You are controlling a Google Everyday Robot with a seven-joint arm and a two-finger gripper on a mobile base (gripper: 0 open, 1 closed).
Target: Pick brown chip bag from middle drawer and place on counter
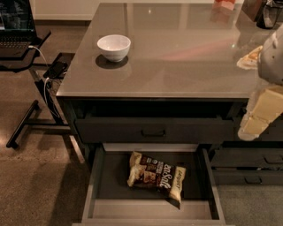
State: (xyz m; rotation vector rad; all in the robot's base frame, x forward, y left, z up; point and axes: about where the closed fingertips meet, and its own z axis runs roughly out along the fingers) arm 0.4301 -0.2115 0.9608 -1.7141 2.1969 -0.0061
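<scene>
The brown chip bag [156,177] lies flat on the dark bottom of the open middle drawer [94,185], slightly right of its centre, cream ends pointing left and right. The drawer is pulled out below the closed top drawer with a bar handle [153,131]. The glossy grey-brown counter [177,53] spans the top. My gripper [256,119] shows as a cream and white part at the right edge, level with the counter's front right corner, above and to the right of the bag and well apart from it.
A white bowl [113,47] stands on the counter's left part. Dark objects [265,13] sit at the counter's back right. More closed drawers [247,170] are to the right. A laptop stand with cables [26,53] is on the left.
</scene>
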